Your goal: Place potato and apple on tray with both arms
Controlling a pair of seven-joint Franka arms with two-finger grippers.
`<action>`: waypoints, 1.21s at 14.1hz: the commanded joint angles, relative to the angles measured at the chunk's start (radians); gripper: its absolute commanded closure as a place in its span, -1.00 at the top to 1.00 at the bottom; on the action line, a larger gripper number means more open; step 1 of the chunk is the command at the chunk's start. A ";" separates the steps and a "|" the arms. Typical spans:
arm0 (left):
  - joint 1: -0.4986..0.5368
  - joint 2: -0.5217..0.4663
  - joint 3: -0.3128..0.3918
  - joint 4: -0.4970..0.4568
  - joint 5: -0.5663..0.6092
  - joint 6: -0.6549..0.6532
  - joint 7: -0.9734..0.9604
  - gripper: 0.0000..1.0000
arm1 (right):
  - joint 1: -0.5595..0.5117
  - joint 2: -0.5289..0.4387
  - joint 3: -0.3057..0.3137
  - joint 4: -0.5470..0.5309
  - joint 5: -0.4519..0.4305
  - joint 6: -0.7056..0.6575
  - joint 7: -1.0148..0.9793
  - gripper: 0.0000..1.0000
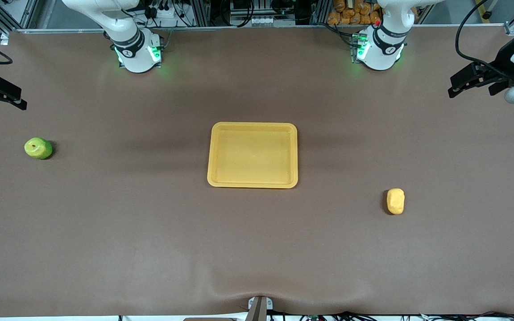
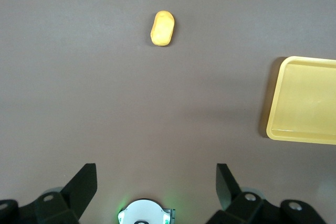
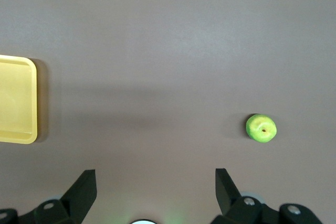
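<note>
Both arms raised at table ends; left claw (image 2: 156,184), right claw (image 3: 155,187) released.

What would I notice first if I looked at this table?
The bright yellow-orange tray in the middle of the brown table catches the eye first, with nothing in it. Then the green apple at the right arm's end, and the potato toward the left arm's end, nearer the front camera than the tray. The left gripper and right gripper hang open above the table, holding nothing.
</note>
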 commanded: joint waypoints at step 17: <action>0.008 0.009 -0.005 0.005 -0.008 -0.007 0.012 1.00 | -0.059 0.031 0.004 0.012 0.002 -0.009 -0.007 1.00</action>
